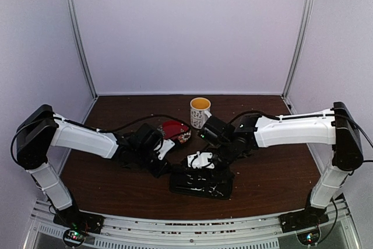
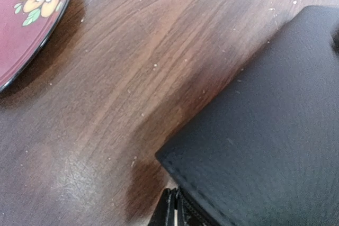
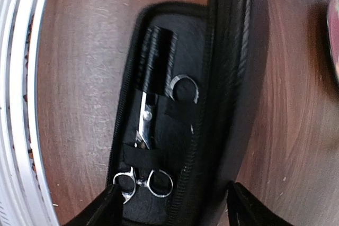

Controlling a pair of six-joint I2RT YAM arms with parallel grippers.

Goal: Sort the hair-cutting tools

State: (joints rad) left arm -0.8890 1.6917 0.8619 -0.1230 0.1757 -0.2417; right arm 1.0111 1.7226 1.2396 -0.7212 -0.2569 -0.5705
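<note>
From above, the left gripper [image 1: 163,164] is beside the black case [image 1: 201,186]; I cannot tell if it is spread. The left wrist sees the case near a red saucer [image 2: 26,19]. The right wrist sees the right gripper [image 3: 174,193] spread wide over the open case, with scissors [image 3: 143,130] and a black stick [image 3: 153,62] strapped inside.

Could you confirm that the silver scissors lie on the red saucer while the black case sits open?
Not quite: the silver scissors are strapped inside the open black case, not on the red saucer, as the right wrist view shows.
</note>
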